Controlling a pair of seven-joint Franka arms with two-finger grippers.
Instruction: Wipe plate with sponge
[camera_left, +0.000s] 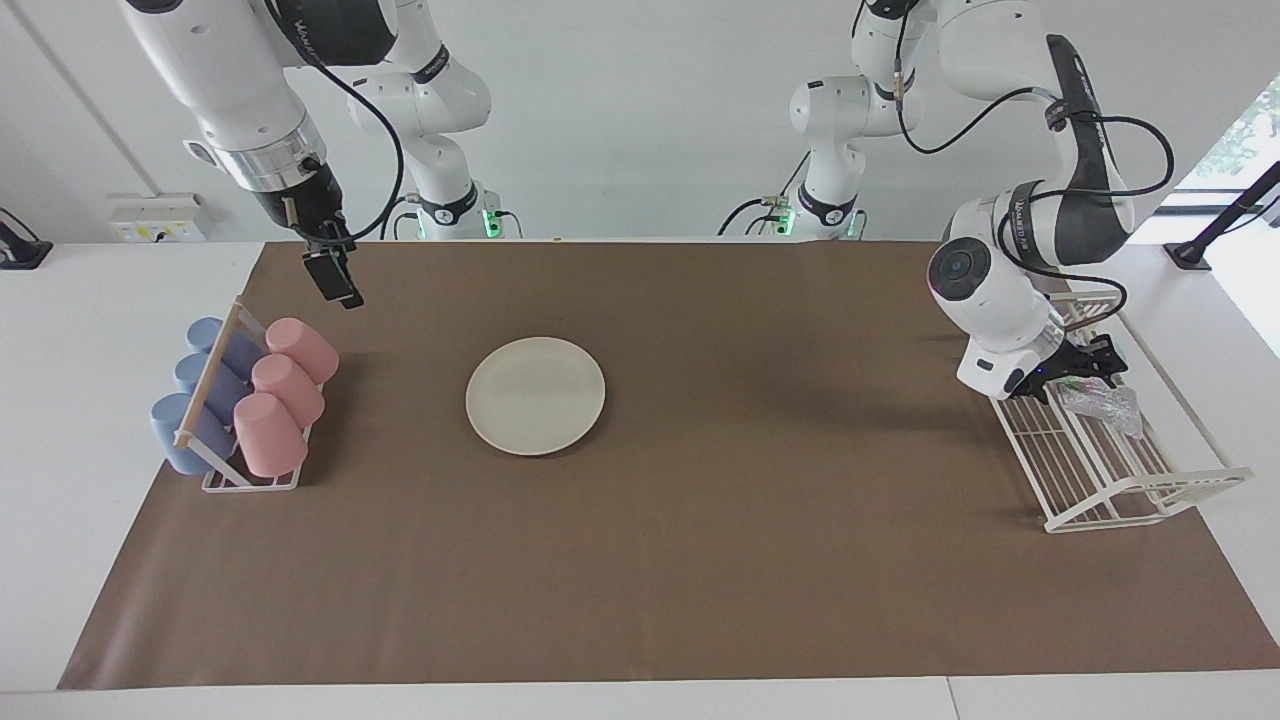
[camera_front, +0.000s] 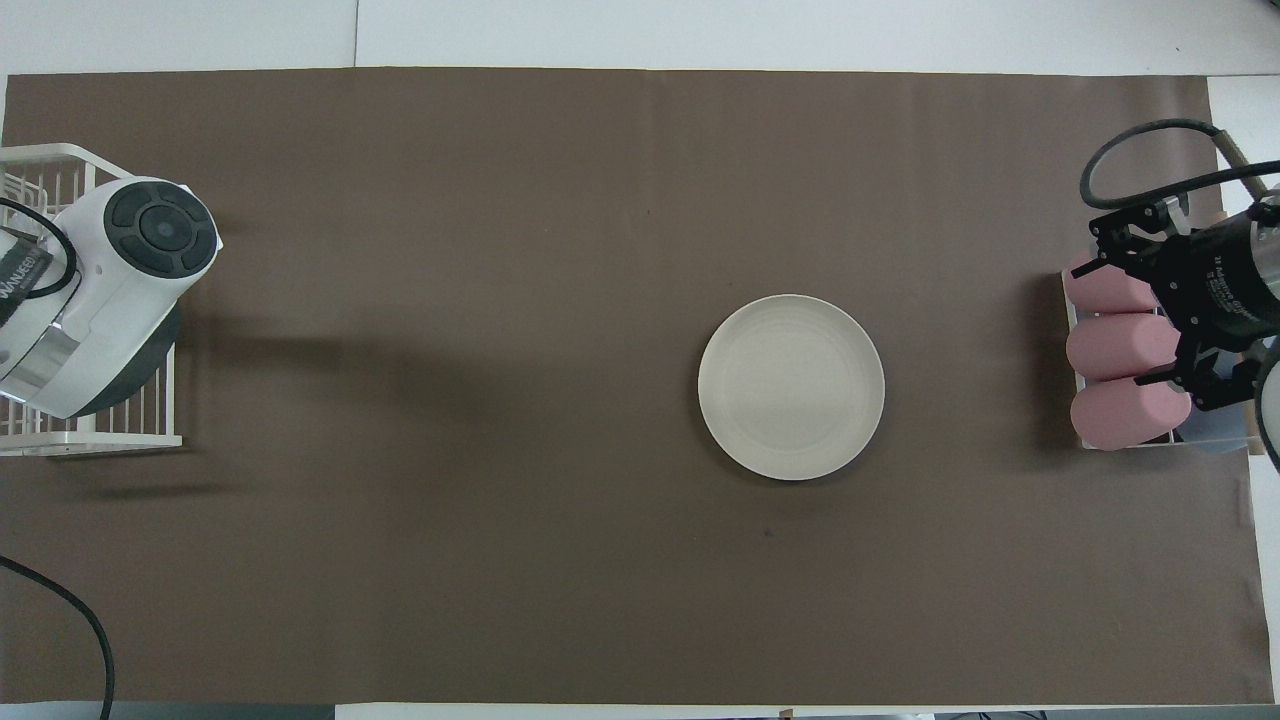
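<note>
The sponge (camera_left: 1100, 404) lies in the white wire rack (camera_left: 1120, 470) at the left arm's end of the worktop, well apart from the cream plate (camera_left: 535, 395) on the brown mat. The left claw (camera_left: 1085, 368) is down at it; I cannot tell whether it pinches yet. The pickup is in hand, and next comes a firm pinch and lift; the right claw (camera_left: 335, 275), spread, moves above the mat near the cup rack (camera_left: 240, 400).

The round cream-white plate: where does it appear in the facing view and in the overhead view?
Facing view: the round cream-white plate lies on the brown mat, toward the right arm's end.
Overhead view: the plate lies at mid-height, again toward that end.
Shared landmark: the rack of pink plastic cups beside it.
</note>
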